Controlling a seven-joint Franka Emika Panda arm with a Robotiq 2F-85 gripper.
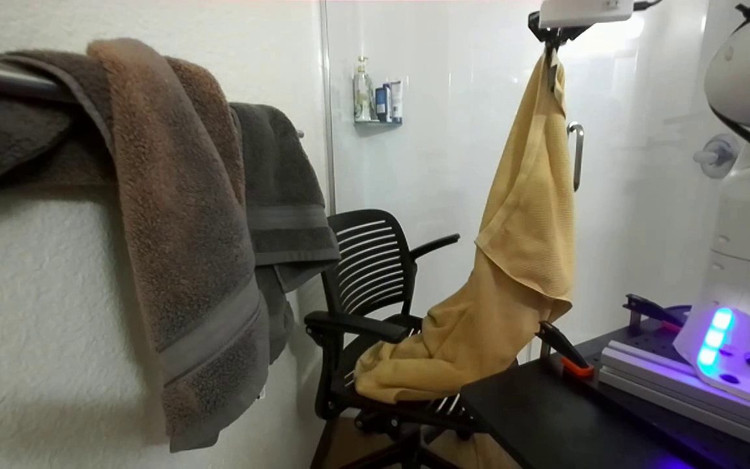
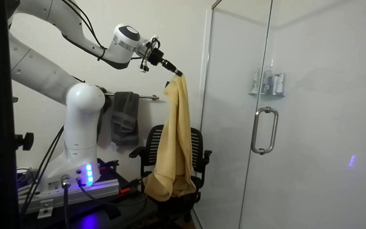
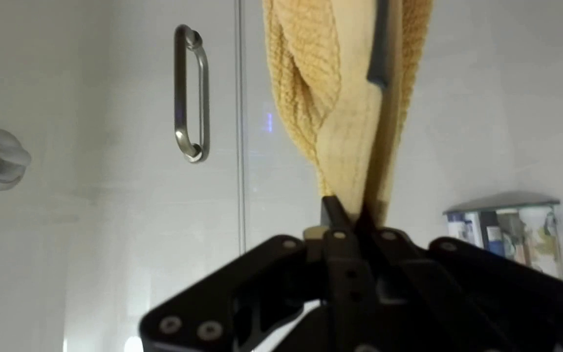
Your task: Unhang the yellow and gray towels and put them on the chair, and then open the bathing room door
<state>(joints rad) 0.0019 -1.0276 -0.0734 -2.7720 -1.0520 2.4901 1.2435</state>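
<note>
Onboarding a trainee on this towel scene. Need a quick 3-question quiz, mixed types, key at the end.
1. Multiple choice: what does the gripper hold?
a) the door handle
b) the yellow towel
c) a pump bottle

2. True or false: the lower end of the yellow towel lies on the chair.

3. Fill in the gap: in an exterior view, a gray towel hangs over a metal ____ on the wall.

Key:
1. b
2. True
3. bar
</note>
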